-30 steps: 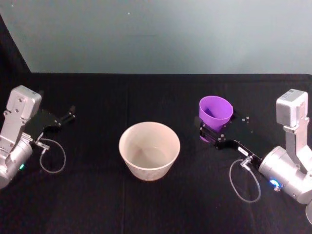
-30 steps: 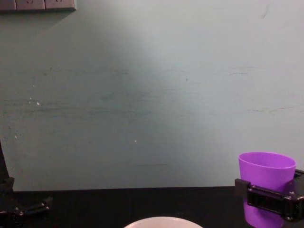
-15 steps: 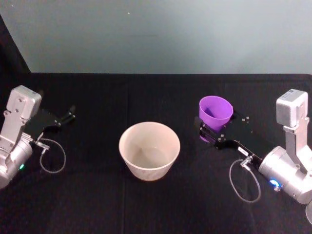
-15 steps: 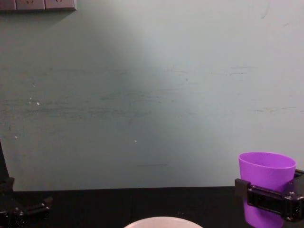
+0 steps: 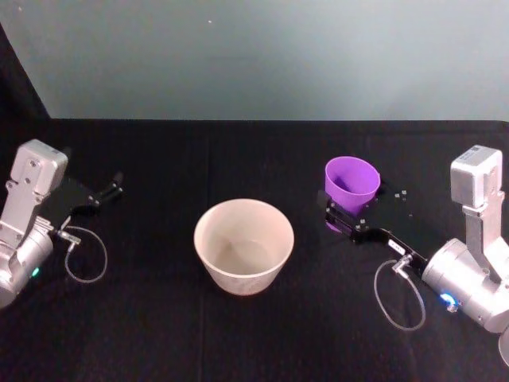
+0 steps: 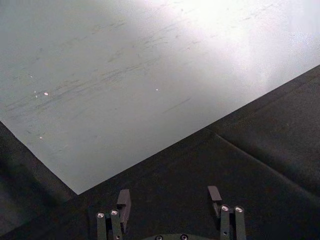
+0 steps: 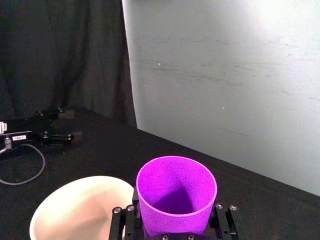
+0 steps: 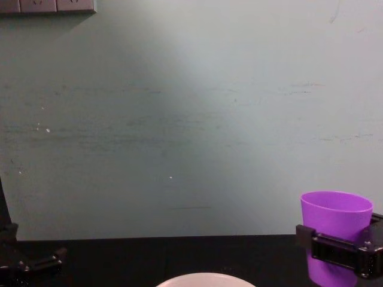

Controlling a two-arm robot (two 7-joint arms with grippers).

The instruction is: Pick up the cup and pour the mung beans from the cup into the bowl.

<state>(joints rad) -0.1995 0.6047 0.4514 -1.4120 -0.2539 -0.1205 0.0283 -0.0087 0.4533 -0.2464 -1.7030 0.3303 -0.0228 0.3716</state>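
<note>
Purple cup point(image 5: 351, 183) sits upright, clamped in the right gripper point(image 5: 347, 219), just right of the bowl point(image 5: 242, 274) on the black table point(image 5: 238, 151). Fingers spread, the left gripper point(image 5: 111, 189) rests near its left edge.

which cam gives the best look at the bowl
The head view: the bowl sits whole and unobstructed, its inside visible from above. The right wrist view has the bowl cut off at the frame edge, beside the cup. The chest view catches a sliver of its rim at the bottom edge.
</note>
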